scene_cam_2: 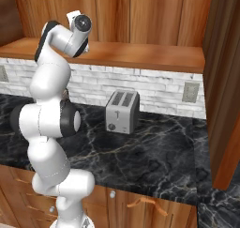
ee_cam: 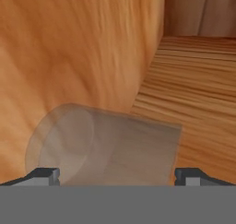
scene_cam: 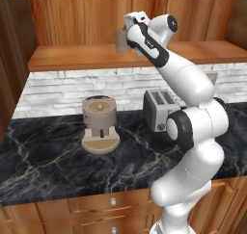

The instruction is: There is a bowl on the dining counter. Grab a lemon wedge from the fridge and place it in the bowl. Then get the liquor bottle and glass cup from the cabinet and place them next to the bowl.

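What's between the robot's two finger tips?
In the hand view, the clear glass cup lies between the open end effector's finger tips, in front of the wooden shelf wall.

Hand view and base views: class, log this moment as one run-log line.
stage: reaching for glass cup | gripper: open, fingertips either side of cup, not closed | cup: on cabinet shelf | below: toaster, coffee machine

I see a black marble counter (scene_cam: 43, 156) running wall to wall. On it, from my left base camera, a tan coffee machine (scene_cam: 99, 124) stands at about 10 o'clock from the arm's base, with a silver toaster (scene_cam: 159, 109) near it toward 12 o'clock. Above, a wooden shelf (scene_cam: 72, 57) carries a clear glass (scene_cam: 122, 40), upright at its back.
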### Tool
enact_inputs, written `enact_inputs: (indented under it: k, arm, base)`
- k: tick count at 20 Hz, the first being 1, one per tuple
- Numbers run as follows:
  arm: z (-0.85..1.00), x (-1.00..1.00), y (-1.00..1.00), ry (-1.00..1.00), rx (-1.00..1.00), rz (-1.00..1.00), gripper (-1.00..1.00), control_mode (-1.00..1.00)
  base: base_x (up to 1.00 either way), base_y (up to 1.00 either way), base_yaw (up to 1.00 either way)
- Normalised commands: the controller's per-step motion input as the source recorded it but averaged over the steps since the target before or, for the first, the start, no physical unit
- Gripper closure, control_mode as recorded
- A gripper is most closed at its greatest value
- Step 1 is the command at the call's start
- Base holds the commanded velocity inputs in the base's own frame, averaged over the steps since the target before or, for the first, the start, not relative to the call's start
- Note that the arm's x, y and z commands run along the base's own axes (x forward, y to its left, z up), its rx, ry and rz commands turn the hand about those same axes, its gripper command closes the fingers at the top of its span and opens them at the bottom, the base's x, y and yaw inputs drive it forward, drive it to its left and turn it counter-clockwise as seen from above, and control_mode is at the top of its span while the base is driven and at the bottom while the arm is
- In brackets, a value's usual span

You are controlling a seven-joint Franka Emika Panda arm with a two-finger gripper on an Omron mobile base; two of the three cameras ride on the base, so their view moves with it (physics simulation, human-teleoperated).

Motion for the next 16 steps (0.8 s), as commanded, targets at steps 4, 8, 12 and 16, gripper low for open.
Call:
enact_inputs:
  k: [4, 8, 12, 16]
  arm:
    - [-0.29, 0.00, 0.00, 0.04, 0.00, 0.00, -1.00, -1.00]
    - [-0.37, 0.00, 0.00, 0.10, -0.02, 0.00, 1.00, -1.00]
    - [-0.33, 0.00, 0.00, 0.08, -0.01, 0.01, 1.00, -1.00]
    - [-0.19, -0.01, -0.01, 0.00, 0.00, 0.01, 1.00, -1.00]
  base:
    - [0.00, 0.00, 0.00]
    - [0.00, 0.00, 0.00]
    - [0.00, 0.00, 0.00]
    - [0.00, 0.00, 0.00]
